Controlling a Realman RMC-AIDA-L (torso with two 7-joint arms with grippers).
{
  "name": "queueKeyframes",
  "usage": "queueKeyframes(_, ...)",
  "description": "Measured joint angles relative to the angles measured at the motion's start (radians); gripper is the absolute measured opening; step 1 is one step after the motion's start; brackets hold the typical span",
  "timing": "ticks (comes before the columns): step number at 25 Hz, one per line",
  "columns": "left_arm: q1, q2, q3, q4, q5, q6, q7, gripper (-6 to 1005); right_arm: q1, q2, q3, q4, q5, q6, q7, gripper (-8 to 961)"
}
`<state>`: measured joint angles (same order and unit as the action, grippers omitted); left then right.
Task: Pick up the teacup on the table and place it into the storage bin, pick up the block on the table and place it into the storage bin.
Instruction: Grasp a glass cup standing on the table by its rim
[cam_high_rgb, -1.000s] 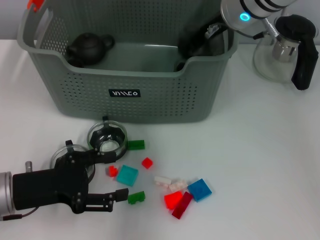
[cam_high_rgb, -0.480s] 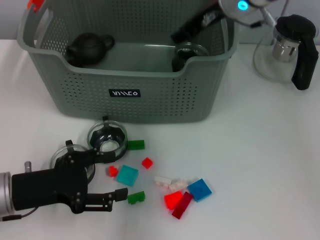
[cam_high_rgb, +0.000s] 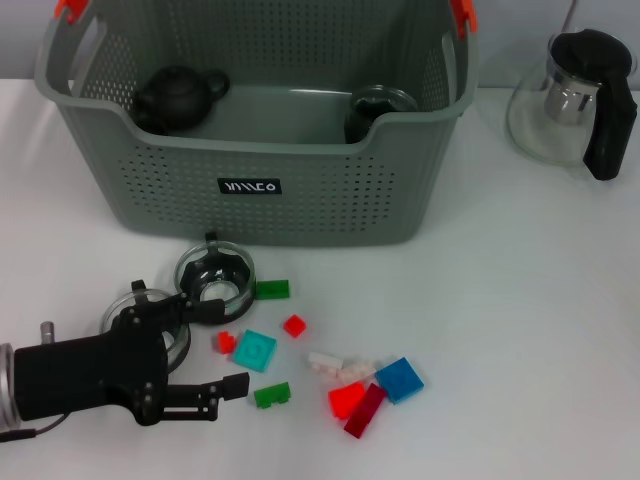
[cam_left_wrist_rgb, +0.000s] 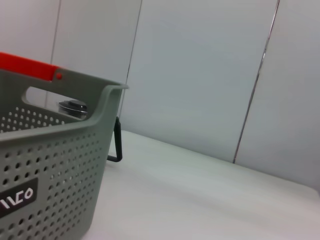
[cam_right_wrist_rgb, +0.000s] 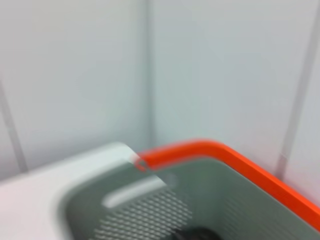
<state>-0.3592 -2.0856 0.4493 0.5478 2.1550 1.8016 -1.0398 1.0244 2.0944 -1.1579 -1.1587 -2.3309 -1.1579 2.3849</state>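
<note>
Grey-green and perforated, the storage bin (cam_high_rgb: 300, 190) stands at the back of the white table (cam_high_rgb: 520, 300), with orange handle clips (cam_high_rgb: 463, 14) at its top corners and a small black label (cam_high_rgb: 249, 186) on its front wall. Inside it sit a dark teapot (cam_high_rgb: 178, 95) at the left and a glass teacup (cam_high_rgb: 375, 108) at the right, close to the front wall's dip. Two more glass teacups remain on the table just in front of the bin: one (cam_high_rgb: 215, 275) below the label, the other (cam_high_rgb: 140, 312) partly hidden behind the left gripper (cam_high_rgb: 222, 346). That gripper lies low over the table at the near left, its black fingers spread apart with nothing held between them; a small red block (cam_high_rgb: 225, 342) and a teal block (cam_high_rgb: 255, 351) lie just beyond its fingertips, and a green block (cam_high_rgb: 271, 395) sits beside the lower finger. More coloured blocks are scattered to the right. A glass kettle (cam_high_rgb: 570, 100) with a black handle stands right of the bin. The right gripper does not show in any view.
</note>
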Motion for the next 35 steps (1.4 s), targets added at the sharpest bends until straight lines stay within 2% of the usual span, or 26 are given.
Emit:
queueKeyframes(4, 0.002, 0.001, -0.011, 0.000, -0.002, 0.008, 0.000, 885, -0.126, 0.003, -0.011, -0.119, 0.200, -0.078, -0.106, 831)
queueKeyframes(8, 0.002, 0.003, -0.028, 0.000, -0.003, 0.013, 0.000, 885, -0.232, 0.003, -0.027, -0.153, 0.329, -0.167, -0.217, 871)
queueKeyframes(11, -0.002, 0.009, -0.055, 0.002, -0.001, 0.016, -0.001, 885, -0.311, 0.003, -0.044, -0.148, 0.373, -0.283, -0.326, 876)
queueKeyframes(15, -0.003, 0.012, -0.066, 0.018, 0.003, 0.017, -0.003, 884, -0.363, 0.004, -0.076, -0.141, 0.378, -0.349, -0.393, 876)
queueKeyframes(19, 0.001, 0.012, -0.069, 0.063, 0.006, 0.011, -0.014, 884, -0.422, 0.002, -0.151, -0.137, 0.367, -0.387, -0.429, 870)
queueKeyframes(25, 0.004, 0.011, -0.072, 0.201, 0.055, -0.016, -0.130, 883, -0.452, 0.003, -0.170, -0.104, 0.359, -0.393, -0.430, 868)
queueKeyframes(31, 0.000, 0.007, -0.070, 0.429, 0.166, -0.018, -0.302, 883, -0.454, 0.002, -0.165, -0.079, 0.359, -0.384, -0.429, 868)
queueKeyframes(35, -0.005, 0.004, -0.071, 0.483, 0.173, -0.022, -0.337, 882, -0.447, 0.002, -0.164, -0.052, 0.359, -0.361, -0.431, 868)
